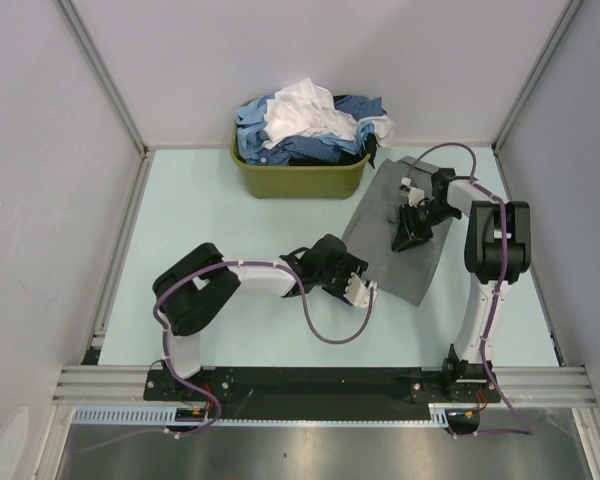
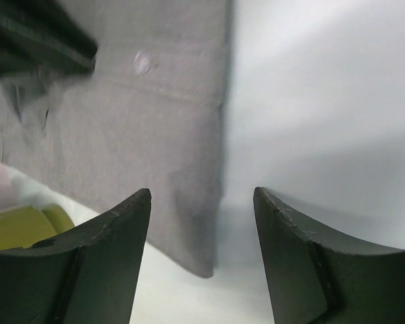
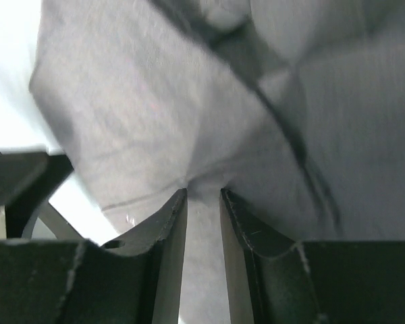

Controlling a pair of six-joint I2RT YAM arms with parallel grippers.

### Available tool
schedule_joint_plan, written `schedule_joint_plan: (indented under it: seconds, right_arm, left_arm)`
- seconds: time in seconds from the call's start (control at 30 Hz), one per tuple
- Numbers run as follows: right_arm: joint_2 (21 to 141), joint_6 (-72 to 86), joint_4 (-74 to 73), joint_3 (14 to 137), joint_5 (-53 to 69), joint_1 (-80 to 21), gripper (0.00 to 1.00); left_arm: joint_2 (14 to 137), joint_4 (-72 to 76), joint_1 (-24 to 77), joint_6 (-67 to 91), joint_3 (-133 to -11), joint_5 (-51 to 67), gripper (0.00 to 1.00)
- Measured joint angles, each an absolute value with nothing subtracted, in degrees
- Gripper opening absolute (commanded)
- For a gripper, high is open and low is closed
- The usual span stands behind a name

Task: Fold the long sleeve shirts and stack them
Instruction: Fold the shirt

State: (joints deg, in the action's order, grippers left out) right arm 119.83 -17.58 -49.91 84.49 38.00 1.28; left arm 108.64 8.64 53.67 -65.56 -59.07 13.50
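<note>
On the right half of the table (image 1: 230,215), I see the grey shirt (image 1: 380,225) lying flat and folded, skewed to the table's edges. Its long axis seems to run far to near, with the far end beside the green basket (image 1: 300,180), which holds a heap of white and blue shirts (image 1: 305,120). My right gripper (image 3: 204,196) is at the shirt's middle, slightly open and holding nothing. My left gripper (image 2: 202,202) sits at the shirt's near left edge, fingers spread and holding nothing.
</note>
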Motion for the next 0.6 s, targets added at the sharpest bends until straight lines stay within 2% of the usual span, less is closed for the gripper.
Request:
schedule_joint_plan:
  seconds: [0.23, 0.43, 0.53, 0.57, 0.6]
  right_arm:
    - [123.5, -15.9, -50.5, 88.8, 39.4, -0.7, 0.31]
    - [123.6, -16.1, -49.1, 89.5, 39.3, -2.9, 0.31]
    - [123.7, -16.1, -48.7, 89.8, 39.3, -3.4, 0.32]
    - [123.7, -16.2, -48.8, 89.8, 39.3, -3.4, 0.32]
    - [123.7, -16.3, -48.9, 89.9, 39.3, -3.4, 0.33]
  left_arm:
    - [107.8, 8.3, 56.1, -66.0, -58.2, 14.2, 0.69]
    - [110.5, 10.2, 57.2, -65.3, -60.6, 13.2, 0.64]
    - [112.5, 12.3, 57.5, -64.9, -62.0, 12.1, 0.50]
    - [113.1, 13.0, 57.6, -64.9, -62.1, 11.7, 0.38]
    - [113.4, 13.3, 57.6, -64.8, -62.2, 11.6, 0.33]
